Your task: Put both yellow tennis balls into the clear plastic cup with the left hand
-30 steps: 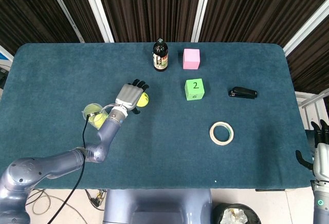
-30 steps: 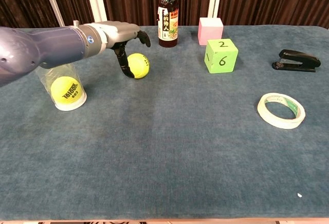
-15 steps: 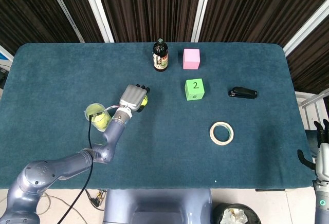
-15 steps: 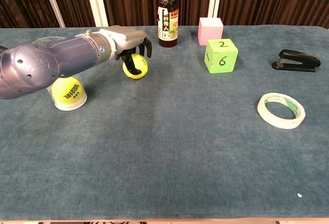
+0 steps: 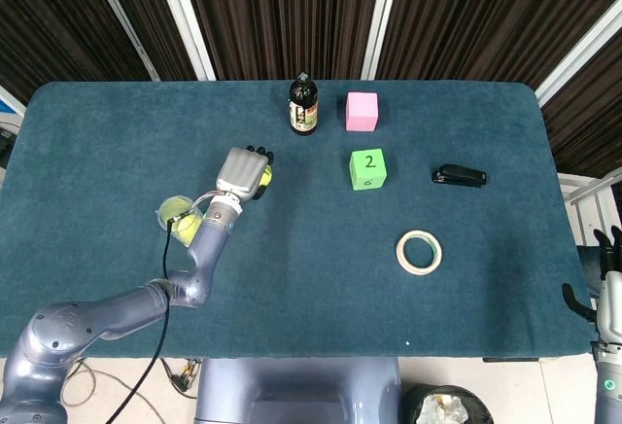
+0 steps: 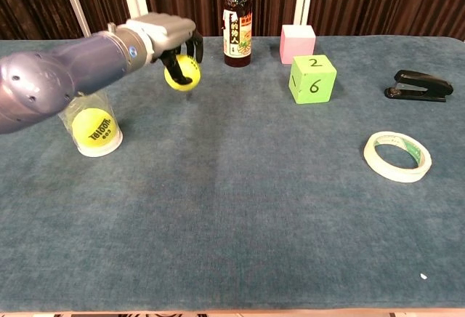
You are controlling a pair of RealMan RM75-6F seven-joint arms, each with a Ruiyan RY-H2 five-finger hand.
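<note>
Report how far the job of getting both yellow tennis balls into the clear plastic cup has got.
Done: one yellow tennis ball already sits inside the clear plastic cup. In hand: the left hand grips the second yellow tennis ball, lifted off the blue cloth table in the chest view. Left: carry it over the cup and let go.

yellow tennis ball [image 6: 181, 70], green cube [image 6: 312, 79], pink block [image 6: 297, 43]
</note>
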